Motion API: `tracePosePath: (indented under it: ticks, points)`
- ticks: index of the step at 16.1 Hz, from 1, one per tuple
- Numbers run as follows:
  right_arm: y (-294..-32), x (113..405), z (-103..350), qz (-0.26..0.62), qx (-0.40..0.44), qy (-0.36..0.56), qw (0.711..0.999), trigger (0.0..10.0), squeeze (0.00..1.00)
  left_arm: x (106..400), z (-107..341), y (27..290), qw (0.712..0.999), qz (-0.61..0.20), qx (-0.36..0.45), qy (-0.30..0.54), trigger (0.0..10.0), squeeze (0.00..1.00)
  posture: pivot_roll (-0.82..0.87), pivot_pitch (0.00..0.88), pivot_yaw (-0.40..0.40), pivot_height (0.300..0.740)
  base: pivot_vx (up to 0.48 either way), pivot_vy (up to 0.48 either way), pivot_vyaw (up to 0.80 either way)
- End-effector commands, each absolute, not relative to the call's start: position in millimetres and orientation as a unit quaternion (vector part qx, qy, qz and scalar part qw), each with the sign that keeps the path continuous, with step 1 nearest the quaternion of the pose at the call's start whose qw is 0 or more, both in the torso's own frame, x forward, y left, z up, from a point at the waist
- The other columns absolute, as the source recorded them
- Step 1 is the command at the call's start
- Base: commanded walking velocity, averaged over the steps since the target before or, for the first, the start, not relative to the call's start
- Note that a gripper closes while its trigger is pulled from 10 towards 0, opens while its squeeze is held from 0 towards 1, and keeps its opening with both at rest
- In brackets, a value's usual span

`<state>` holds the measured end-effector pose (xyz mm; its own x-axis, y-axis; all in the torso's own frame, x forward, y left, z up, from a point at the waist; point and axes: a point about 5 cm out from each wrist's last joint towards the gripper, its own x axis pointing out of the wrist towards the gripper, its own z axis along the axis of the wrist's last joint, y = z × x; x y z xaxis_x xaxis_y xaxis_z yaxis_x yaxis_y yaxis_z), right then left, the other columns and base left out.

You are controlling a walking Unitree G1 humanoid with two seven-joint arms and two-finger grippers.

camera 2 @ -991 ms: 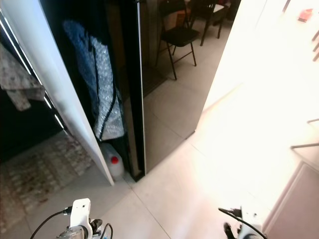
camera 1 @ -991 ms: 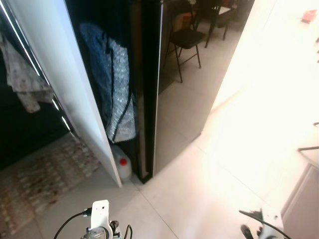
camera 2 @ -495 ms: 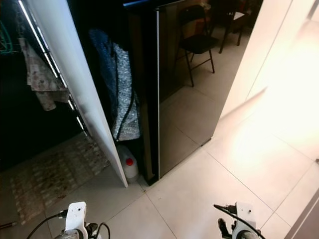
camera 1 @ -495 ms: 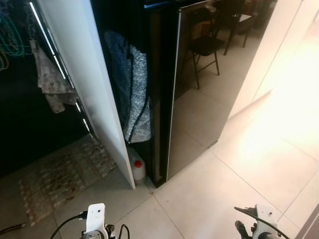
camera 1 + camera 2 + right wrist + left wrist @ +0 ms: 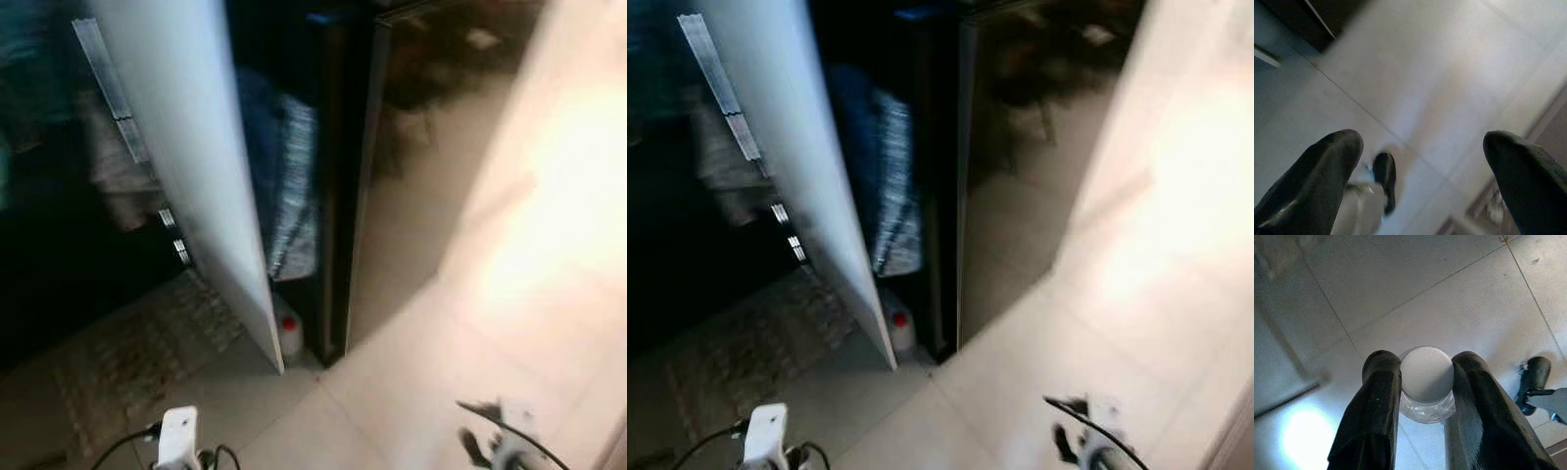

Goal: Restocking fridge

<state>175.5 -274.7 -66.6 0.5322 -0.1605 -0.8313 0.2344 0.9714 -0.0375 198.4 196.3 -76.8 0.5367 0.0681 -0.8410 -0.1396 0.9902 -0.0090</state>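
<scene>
One bottle [image 5: 1426, 382], clear with a white ribbed cap, sits pinched between the two black fingers [image 5: 1374, 416] of the left gripper [image 5: 1425, 377], cap toward the wrist camera, pale floor tiles [image 5: 1449, 293] under it; that is the stock item and it is carried low, not near any shelf yet. Right gripper [image 5: 1422, 161] hangs with fingers spread wide and nothing between them, just floor below. Versus the half-second-older head views the whole picture has shifted and gone blurry: the white door panel [image 5: 191, 166] and the dark glossy cabinet edge [image 5: 338, 196] sit further right and larger, and the chair reflected in the cabinet's glossy front is now only a smear, so the camera is turning and closing in, not the furniture moving. Blue-and-silver fabric [image 5: 289, 186] hangs in the gap behind the white panel, a small white jug with a red cap [image 5: 290, 333] stands on the floor at its foot, patterned rug [image 5: 127, 362] off to the left. Judgement: robot is mid-walk in the transport stage, bottle secured, nothing placed. Cannot tell from this blur whether the dark glossy unit is the fridge or which side opens. Next call is likely to square up to it and free the empty right claw for a door handle. Risk: blur and swing while walking, bottle held only at the neck.
</scene>
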Motion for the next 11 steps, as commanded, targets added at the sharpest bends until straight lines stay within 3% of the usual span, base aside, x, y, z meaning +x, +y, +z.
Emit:
tracePosePath:
  ticks: [1, 6, 11]
  points:
    - [-273.6, 178.9, -65.4, -0.116, 0.045, 0.464, 0.877, 10.0, 0.00, 203.7, -74.5, 191.8, 0.880, 0.048, -0.037, 0.471, 10.0, 0.00, -0.18, 0.017, 0.056, 0.740, 0.000, 0.416, 0.00]
    - [-272.9, 180.5, -64.9, -0.119, 0.044, 0.462, 0.878, 10.0, 0.00, 205.3, -73.5, 192.9, 0.881, 0.043, -0.037, 0.470, 10.0, 0.00, -0.17, 0.036, 0.065, 0.740, 0.000, 0.418, 0.00]
    - [-272.3, 180.9, -65.1, -0.119, 0.040, 0.465, 0.876, 10.0, 0.00, 206.0, -72.9, 193.9, 0.881, 0.037, -0.035, 0.471, 10.0, 0.00, -0.17, 0.044, 0.072, 0.740, 0.000, 0.418, -0.72]
